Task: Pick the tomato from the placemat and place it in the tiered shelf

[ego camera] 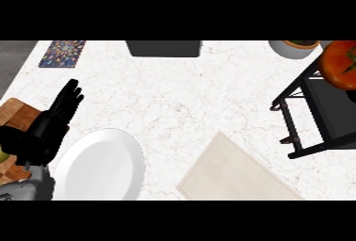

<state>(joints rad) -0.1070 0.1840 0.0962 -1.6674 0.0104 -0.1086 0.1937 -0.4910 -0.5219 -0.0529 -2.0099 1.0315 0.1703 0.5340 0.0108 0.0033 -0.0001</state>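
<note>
The tomato is at the right edge, over the top of the black shelf, well apart from the bare placemat; I cannot tell if it rests on the shelf. A white pot stands just beside it. The left hand is at the left edge, its fingers straight and holding nothing, between a wooden board and a white plate. A dark box and a coloured coaster are at the far edge. The middle of the surface is open.
</note>
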